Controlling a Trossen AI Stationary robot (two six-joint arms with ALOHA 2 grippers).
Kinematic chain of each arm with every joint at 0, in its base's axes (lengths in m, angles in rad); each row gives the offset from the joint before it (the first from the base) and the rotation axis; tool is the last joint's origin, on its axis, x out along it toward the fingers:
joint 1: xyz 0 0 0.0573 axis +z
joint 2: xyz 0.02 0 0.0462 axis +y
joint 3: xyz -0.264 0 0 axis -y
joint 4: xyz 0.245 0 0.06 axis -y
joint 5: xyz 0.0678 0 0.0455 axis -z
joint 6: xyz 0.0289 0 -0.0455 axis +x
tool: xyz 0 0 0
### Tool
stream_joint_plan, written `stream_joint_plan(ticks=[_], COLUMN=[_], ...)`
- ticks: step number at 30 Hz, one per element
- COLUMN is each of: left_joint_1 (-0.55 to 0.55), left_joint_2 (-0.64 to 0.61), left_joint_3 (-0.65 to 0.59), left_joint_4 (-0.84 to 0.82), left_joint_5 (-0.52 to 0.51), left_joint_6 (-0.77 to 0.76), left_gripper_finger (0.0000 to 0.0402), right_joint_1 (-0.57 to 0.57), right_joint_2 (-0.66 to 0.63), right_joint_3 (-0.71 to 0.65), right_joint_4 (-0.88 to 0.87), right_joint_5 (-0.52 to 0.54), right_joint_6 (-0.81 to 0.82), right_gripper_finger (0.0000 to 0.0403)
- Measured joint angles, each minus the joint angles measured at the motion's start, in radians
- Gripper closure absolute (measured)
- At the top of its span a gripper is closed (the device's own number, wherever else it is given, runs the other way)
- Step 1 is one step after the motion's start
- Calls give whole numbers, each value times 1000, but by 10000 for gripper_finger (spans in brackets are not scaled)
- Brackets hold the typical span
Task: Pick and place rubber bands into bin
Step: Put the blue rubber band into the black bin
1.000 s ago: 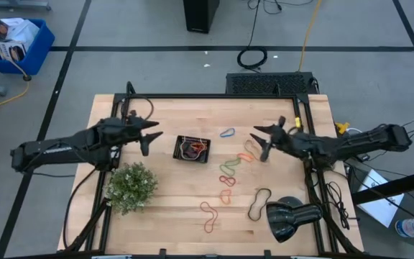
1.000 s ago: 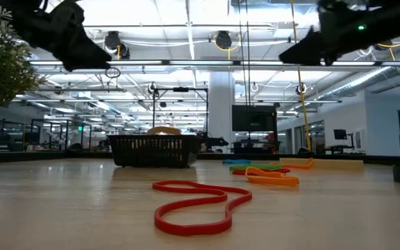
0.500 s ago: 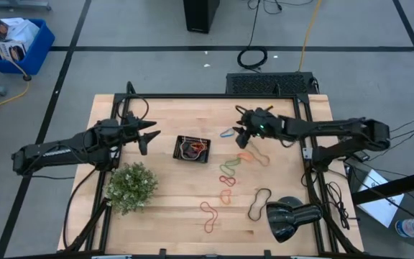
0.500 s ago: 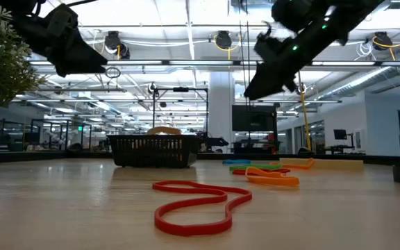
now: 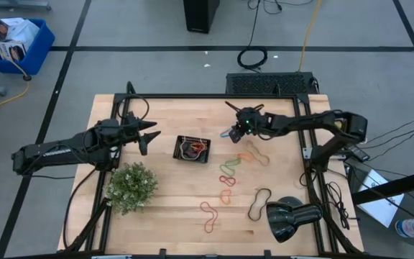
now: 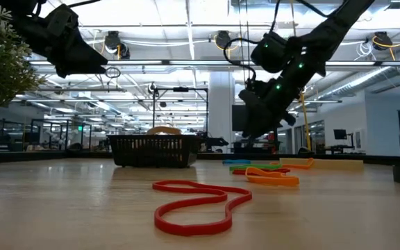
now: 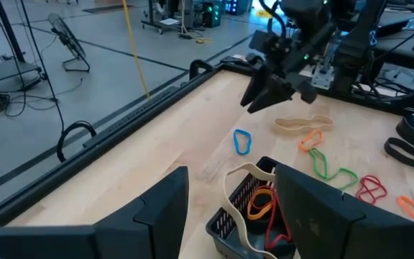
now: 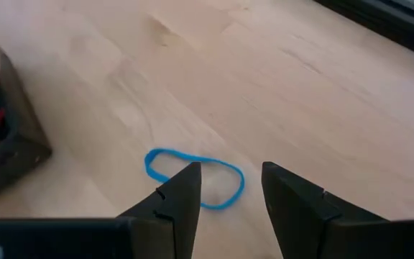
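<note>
right tool (image 8: 228,191) is hanging just over the blue rubber band (image 8: 194,178), fingers spread apart with nothing between them, and the band sits right under the gap, flat on the bench (image 5: 164,216). from overhead the same right tool (image 5: 234,128) is just beside that blue band (image 5: 227,133), with the mesh bin (image 5: 192,149) a bit further off on its far side.

the bin already has a few bands in it; the left wrist view shows a tan one draped over the rim plus orange and red inside (image 7: 261,205).

left tool (image 5: 149,137) waits on the other side of the bin, fingers apart, empty.

the low view catches the red band (image 6: 196,206) up close and shows the blue one as a thin strip at the back. the rest (green, orange, red, black, tan) are scattered beyond the right tool, well apart from the bin.
</note>
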Motion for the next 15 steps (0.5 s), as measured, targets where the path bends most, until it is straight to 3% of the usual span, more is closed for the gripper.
stream_joint_plan(ticks=[15], left_joint_1=[0], left_joint_2=[0], left_joint_3=[0], left_joint_4=[-1], left_joint_5=[4], left_joint_6=[0], left_gripper_finger=[185], right_joint_1=[-1], right_joint_2=[148], right_joint_3=[0], right_joint_4=[125], right_joint_5=[17], right_joint_6=[-23], right_gripper_finger=[261])
